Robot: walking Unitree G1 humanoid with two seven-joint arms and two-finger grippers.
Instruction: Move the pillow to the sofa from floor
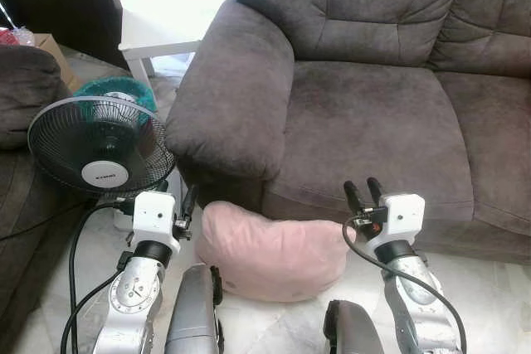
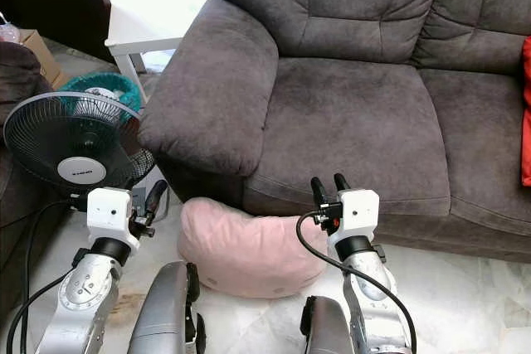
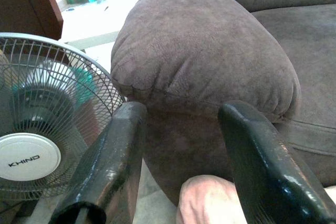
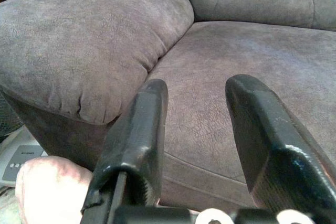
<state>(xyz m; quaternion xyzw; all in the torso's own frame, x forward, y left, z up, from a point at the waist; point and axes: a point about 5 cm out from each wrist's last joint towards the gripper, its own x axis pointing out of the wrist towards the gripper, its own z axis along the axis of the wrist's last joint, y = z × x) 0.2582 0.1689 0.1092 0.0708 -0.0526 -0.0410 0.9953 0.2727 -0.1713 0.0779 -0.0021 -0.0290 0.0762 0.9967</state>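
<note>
A pink pillow (image 1: 270,250) lies on the tiled floor, pushed against the front of the grey-brown sofa (image 1: 365,113) below its left armrest (image 1: 236,89). My left gripper (image 1: 186,202) hangs open just to the left of the pillow, next to the armrest's base. My right gripper (image 1: 363,191) is open too, raised at the pillow's right end in front of the seat cushion's edge. Neither holds anything. In the left wrist view a corner of the pillow (image 3: 207,203) shows below the fingers (image 3: 113,156).
A black standing fan (image 1: 98,148) with its cord sits on the floor at my left, close to the left arm. Behind it are a teal stool (image 1: 116,89) and a white table (image 1: 162,6). A dark armchair (image 1: 21,122) fills the far left. A red cushion (image 2: 526,113) lies on the sofa's right.
</note>
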